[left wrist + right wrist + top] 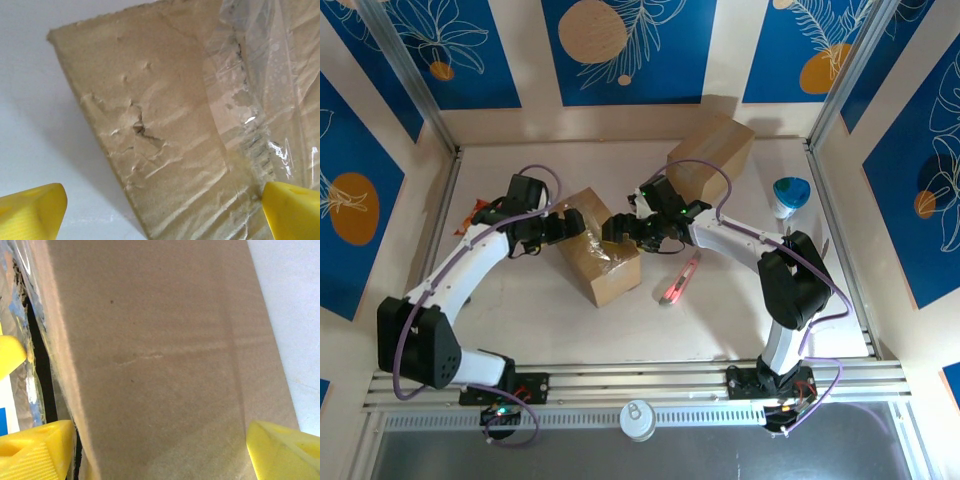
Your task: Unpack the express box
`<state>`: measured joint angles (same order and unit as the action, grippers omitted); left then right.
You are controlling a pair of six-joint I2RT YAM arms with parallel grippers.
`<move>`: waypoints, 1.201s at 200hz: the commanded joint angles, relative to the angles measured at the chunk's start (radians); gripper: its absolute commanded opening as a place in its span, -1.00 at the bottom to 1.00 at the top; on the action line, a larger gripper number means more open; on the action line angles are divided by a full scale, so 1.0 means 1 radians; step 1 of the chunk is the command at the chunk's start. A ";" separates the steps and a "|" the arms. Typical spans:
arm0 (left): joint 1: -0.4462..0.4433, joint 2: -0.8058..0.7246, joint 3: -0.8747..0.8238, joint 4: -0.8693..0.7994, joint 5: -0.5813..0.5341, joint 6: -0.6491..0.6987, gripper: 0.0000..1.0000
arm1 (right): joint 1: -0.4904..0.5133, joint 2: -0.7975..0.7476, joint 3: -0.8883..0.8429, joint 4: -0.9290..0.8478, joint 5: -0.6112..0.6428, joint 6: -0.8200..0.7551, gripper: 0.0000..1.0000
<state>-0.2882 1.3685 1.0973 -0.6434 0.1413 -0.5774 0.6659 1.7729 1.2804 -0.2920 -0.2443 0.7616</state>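
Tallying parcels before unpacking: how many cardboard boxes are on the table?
2. The taped box lies in the middle of the table; the second box stands behind it, near the back wall. A smaller one may be hidden from view.

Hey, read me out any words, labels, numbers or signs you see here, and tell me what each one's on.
None can be read.
The taped box and the second box show plain cardboard, no print.
A blue-and-white patch at the edge of the right wrist view is cut off, no letters legible.
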 commanded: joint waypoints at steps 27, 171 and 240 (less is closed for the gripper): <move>-0.003 -0.013 -0.051 0.035 -0.042 -0.010 0.94 | 0.004 -0.012 -0.018 -0.018 -0.012 0.005 0.76; -0.003 -0.077 -0.131 0.136 0.006 -0.015 0.76 | 0.068 -0.056 0.157 -0.285 0.203 -0.154 1.00; -0.002 -0.085 -0.133 0.134 0.015 -0.013 0.78 | 0.158 0.033 0.378 -0.498 0.421 -0.265 0.98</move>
<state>-0.2909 1.2995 0.9665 -0.4866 0.1421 -0.5961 0.8059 1.7622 1.5948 -0.6727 0.0807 0.5556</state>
